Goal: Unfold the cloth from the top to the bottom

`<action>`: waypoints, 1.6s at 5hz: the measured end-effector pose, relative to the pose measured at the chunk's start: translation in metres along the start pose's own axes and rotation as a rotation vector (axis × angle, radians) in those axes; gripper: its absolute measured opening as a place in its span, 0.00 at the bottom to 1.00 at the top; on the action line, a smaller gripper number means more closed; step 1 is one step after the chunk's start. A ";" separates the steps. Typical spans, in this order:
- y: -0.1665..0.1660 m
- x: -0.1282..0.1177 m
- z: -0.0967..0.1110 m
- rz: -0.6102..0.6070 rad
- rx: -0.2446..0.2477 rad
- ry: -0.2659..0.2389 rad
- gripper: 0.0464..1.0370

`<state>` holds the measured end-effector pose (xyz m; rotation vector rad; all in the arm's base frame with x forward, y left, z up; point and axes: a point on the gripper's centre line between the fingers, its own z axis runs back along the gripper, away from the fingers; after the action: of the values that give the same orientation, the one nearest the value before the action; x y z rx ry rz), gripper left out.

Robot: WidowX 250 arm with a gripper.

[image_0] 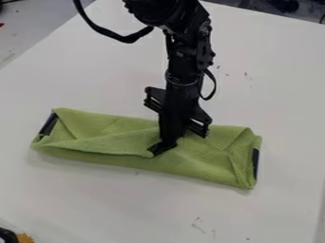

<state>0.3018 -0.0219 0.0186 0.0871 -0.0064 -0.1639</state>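
A green cloth (120, 130) lies folded into a long, slightly slanting strip across the middle of the white table. Diagonal creases run over it, and a loose upper layer has an edge stretching from the left end to the middle. Dark patches show at both of its short ends. The black gripper (163, 149) points down at the middle of the cloth, its tip at the edge of that upper layer and covering part of the fabric. How firmly it touches the cloth is unclear.
The white table (158, 209) extends around the cloth on all sides, with small dark marks on its surface. At the bottom left corner is a black and orange object (24, 238). A black cable loops beside the arm at the top.
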 end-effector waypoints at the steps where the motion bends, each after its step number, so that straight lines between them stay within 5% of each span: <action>1: -0.002 -0.006 0.012 -0.005 0.051 0.024 0.01; 3: -0.013 -0.028 0.053 0.045 0.133 0.015 0.01; 6: -0.069 -0.093 0.065 0.248 0.049 -0.018 0.01; 8: -0.094 -0.125 0.039 0.377 -0.046 -0.034 0.01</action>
<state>0.1622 -0.0968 0.0492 0.0361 -0.0521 0.2113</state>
